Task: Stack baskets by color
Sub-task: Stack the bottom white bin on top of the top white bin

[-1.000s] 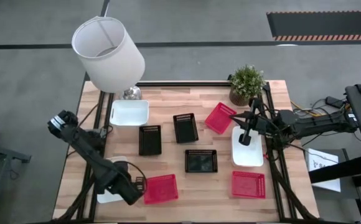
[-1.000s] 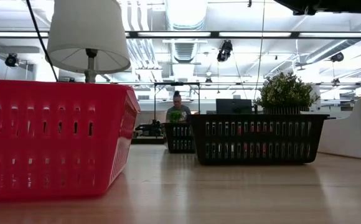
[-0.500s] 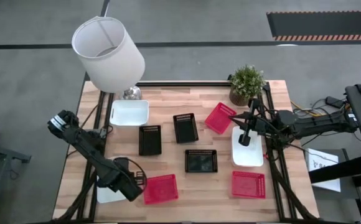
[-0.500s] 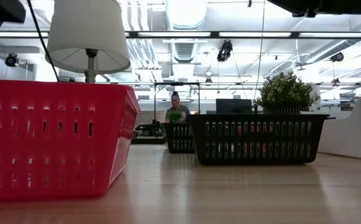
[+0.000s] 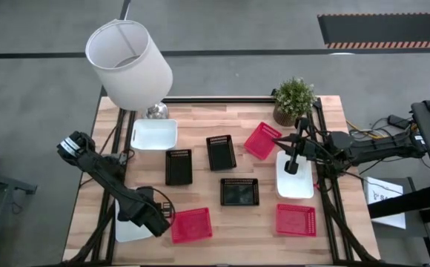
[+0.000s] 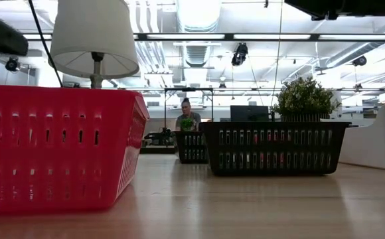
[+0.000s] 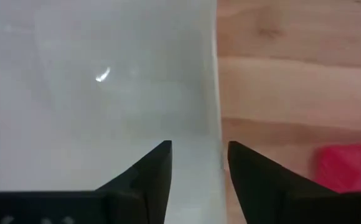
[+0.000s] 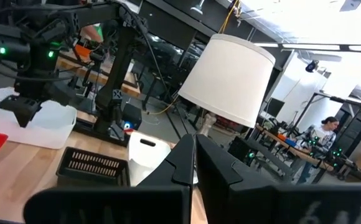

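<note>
Your overhead view puts the left gripper (image 5: 161,219) lower left, between a white basket (image 5: 130,231) and red basket (image 5: 192,225); only its wrist view shows jaws open. Right gripper (image 5: 292,164), centre right, jaws closed.

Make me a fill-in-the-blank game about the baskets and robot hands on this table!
1. The left hand hovers over a ____ basket at the table's front-left corner.
2. The number of black baskets, such as the one near the table's middle, is ____.
3. The right hand, fingers shut, is above a white basket that lies between two ____ baskets.
4. The white lampshade stands at the table's back-____ corner.

Missing words: white; three; red; left
</note>
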You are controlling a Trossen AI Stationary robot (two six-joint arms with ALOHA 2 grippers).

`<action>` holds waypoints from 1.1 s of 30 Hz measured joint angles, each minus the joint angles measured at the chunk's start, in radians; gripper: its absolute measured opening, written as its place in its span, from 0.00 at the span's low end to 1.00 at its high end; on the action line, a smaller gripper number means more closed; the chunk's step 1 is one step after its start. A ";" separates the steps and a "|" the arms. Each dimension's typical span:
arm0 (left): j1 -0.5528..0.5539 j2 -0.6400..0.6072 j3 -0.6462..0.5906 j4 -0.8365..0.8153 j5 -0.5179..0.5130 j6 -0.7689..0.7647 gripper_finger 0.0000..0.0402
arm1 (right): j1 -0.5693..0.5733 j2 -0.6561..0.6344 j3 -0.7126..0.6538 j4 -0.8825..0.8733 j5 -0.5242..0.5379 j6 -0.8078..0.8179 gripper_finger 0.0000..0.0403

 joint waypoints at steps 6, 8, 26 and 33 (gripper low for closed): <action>0.000 0.000 -0.042 0.073 -0.001 0.000 0.35 | 0.000 0.000 0.000 -0.019 0.000 0.000 0.02; 0.000 -0.001 -0.051 0.087 -0.001 0.006 0.35 | 0.000 0.000 0.000 -0.019 0.000 0.000 0.02; 0.000 0.012 -0.061 0.086 -0.003 0.027 0.01 | 0.000 0.000 0.000 -0.021 0.000 0.000 0.02; 0.000 0.003 0.033 0.002 0.072 0.076 0.00 | 0.000 0.000 0.000 -0.026 0.000 0.000 0.02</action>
